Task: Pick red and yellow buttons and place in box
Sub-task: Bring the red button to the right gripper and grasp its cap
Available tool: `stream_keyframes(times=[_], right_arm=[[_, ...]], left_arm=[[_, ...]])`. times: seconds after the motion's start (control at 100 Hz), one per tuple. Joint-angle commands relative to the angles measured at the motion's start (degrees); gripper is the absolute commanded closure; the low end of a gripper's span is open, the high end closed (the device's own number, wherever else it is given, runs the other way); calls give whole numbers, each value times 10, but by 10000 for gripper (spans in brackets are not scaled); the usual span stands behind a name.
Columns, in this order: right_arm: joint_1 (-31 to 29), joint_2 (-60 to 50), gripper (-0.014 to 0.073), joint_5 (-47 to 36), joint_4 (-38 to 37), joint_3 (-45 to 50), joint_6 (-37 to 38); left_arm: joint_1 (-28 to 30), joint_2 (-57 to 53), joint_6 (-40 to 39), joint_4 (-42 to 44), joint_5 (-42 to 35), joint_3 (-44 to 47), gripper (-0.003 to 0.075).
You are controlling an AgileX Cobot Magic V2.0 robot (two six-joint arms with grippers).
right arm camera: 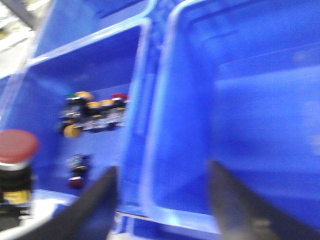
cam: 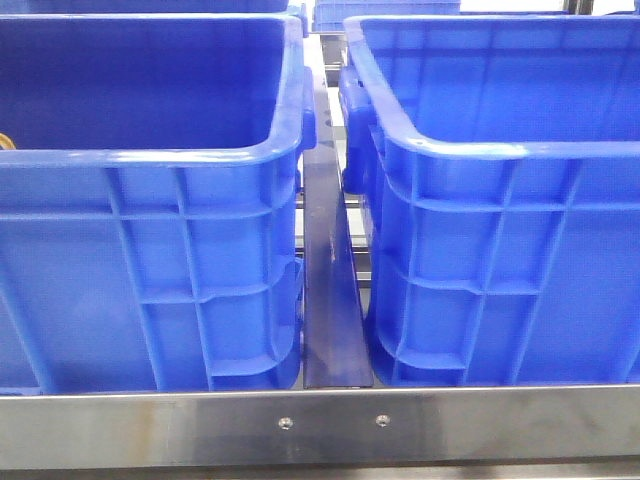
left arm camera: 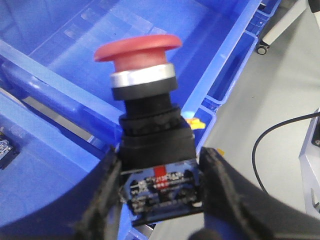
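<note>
My left gripper [left arm camera: 160,170] is shut on the black body of a red button [left arm camera: 137,47] with a wide mushroom cap, held upright above blue crate walls. The same red button [right arm camera: 17,145] shows at the edge of the blurred right wrist view. My right gripper [right arm camera: 164,172] is open with nothing between its fingers, above the two rims where the crates meet. The left crate [right arm camera: 45,75] holds several buttons, among them a yellow button [right arm camera: 72,131] and a small red one [right arm camera: 76,183]. The right crate, the box [right arm camera: 260,100], looks empty. Neither gripper shows in the front view.
In the front view the two tall blue crates [cam: 150,250] [cam: 500,250] stand side by side with a narrow gap [cam: 330,300] between them, behind a steel table edge [cam: 320,425]. Grey floor with a black cable [left arm camera: 270,145] lies beside the crates.
</note>
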Motion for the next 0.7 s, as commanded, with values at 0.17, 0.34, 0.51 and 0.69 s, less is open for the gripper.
stream_keyframes(times=[0.17,0.34,0.51,0.69], right_arm=[[3,82,-20,32,289,-19,-208],[4,147,-20,97,406,-19,-303],[19,181,-20,122,433,-20,-323],[80,194,-20,88,435,-32,-333]], left_arm=[[-4,-11,0,-4,-41,-16,739],[-4,-11,0,-4,-41,-16,739],[-4,-11,0,-4,-41,-16,739],[-4,-11,0,-4,-41,-16,739]])
